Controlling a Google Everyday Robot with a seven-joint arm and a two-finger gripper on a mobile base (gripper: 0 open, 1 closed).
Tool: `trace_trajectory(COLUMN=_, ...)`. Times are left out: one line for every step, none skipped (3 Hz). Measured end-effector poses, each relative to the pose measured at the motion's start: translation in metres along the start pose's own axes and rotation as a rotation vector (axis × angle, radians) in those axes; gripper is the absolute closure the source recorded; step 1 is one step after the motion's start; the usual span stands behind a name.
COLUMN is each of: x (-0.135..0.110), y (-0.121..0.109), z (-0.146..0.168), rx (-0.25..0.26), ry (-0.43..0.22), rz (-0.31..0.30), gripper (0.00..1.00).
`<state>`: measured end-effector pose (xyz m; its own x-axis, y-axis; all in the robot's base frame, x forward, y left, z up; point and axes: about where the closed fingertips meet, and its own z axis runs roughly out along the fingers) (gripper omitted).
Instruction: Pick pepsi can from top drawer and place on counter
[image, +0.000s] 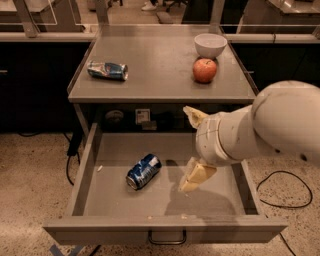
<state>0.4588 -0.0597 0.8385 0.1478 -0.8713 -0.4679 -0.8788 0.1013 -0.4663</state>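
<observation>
Fingers (196, 176) spread wide apart, gripping nothing; the gripper (184, 148) hangs over the right half of the open top drawer (84, 170). The pepsi can (143, 171) lies on its side on the drawer floor, left of the lower finger and not touching it. On the counter (160, 75) above: crushed can (107, 70), apple (205, 70), bowl (210, 45)

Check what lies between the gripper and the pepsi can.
Nothing: in the camera view, only bare floor of the top drawer separates the pepsi can from the gripper, hanging over the drawer, jaws open.
</observation>
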Motion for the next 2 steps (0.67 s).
trace_trajectory(x=-0.0199, y=0.0038, z=0.0073, rx=0.043, ry=-0.062, rz=-0.134, gripper=0.0)
trace_trajectory(x=-0.0199, y=0.0038, z=0.0073, rx=0.043, ry=-0.062, rz=-0.134, gripper=0.0)
